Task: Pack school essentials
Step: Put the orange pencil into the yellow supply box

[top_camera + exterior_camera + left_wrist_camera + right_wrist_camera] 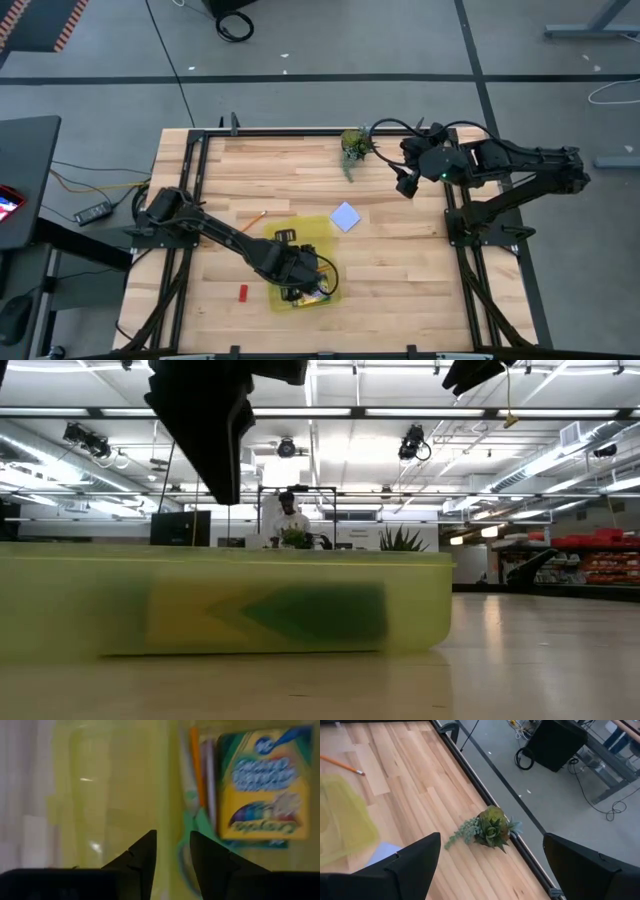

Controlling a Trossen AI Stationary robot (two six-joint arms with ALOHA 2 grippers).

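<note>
Left gripper [172, 857]: nearest the lens, fingers a narrow gap apart with nothing between them, hanging over the yellow case [305, 262].
Inside the case: crayon box [262, 782], green-handled scissors [192, 827] and an orange pencil [196, 762] lie together, just beside the fingertips.
Outside the case: pale blue note pad [345, 217] just beyond its far corner; red block [242, 292] on the table near its left side; another orange pencil [250, 218] close by.
Right gripper [490, 865]: spread wide and empty, waiting well away from the case, facing the potted plant [490, 830].
Step in hand: probably releasing an item into the case.
Next move: lift clear, then go for a loose item.
</note>
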